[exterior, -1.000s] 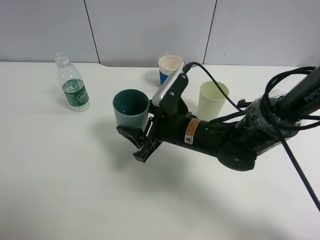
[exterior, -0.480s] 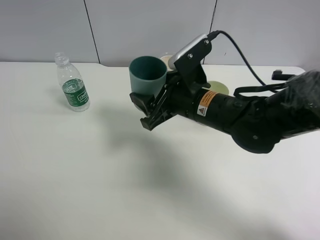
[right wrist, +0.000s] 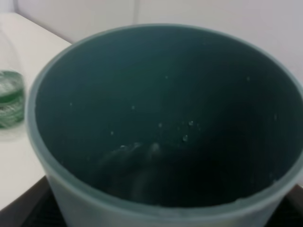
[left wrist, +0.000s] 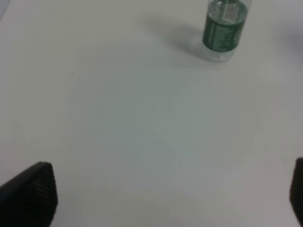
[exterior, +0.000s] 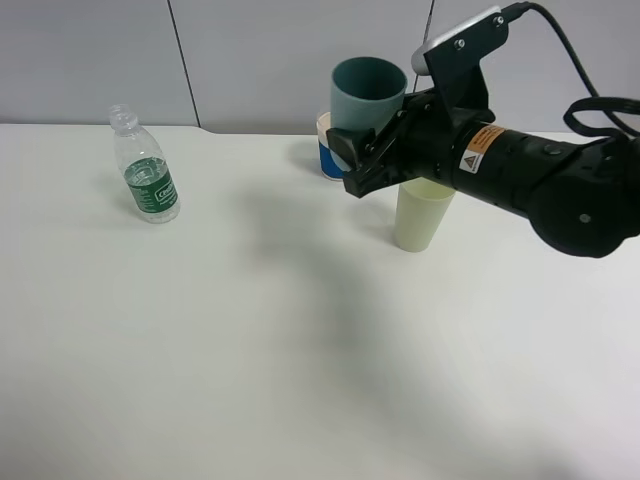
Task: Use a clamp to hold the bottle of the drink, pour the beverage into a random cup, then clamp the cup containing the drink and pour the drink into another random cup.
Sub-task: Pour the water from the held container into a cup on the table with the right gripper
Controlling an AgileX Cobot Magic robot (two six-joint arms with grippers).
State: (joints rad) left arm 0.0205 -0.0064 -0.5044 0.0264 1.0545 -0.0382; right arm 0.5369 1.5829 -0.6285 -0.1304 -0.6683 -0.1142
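Note:
My right gripper [exterior: 358, 165] is shut on the teal cup [exterior: 366, 95] and holds it upright in the air, just up and left of the tall pale green cup [exterior: 420, 215]. The right wrist view looks into the teal cup [right wrist: 161, 123]; its dark inside shows droplets and a faint glint of clear beverage [right wrist: 137, 153] low down. The bottle [exterior: 147, 172] stands at the far left of the table with a little liquid in it. It also shows in the left wrist view, bottle [left wrist: 225, 26]. My left gripper [left wrist: 161, 198] is open over bare table, far from the bottle.
A white paper cup [exterior: 327, 155] with a blue sleeve stands behind the lifted teal cup, near the back wall. The black right arm [exterior: 540, 175] stretches over the table's right side. White tabletop [exterior: 250, 340] spreads across the front.
The right gripper has lifted the teal cup off the table and carried it up and to the right, to beside the pale green cup. The bottle has not moved.

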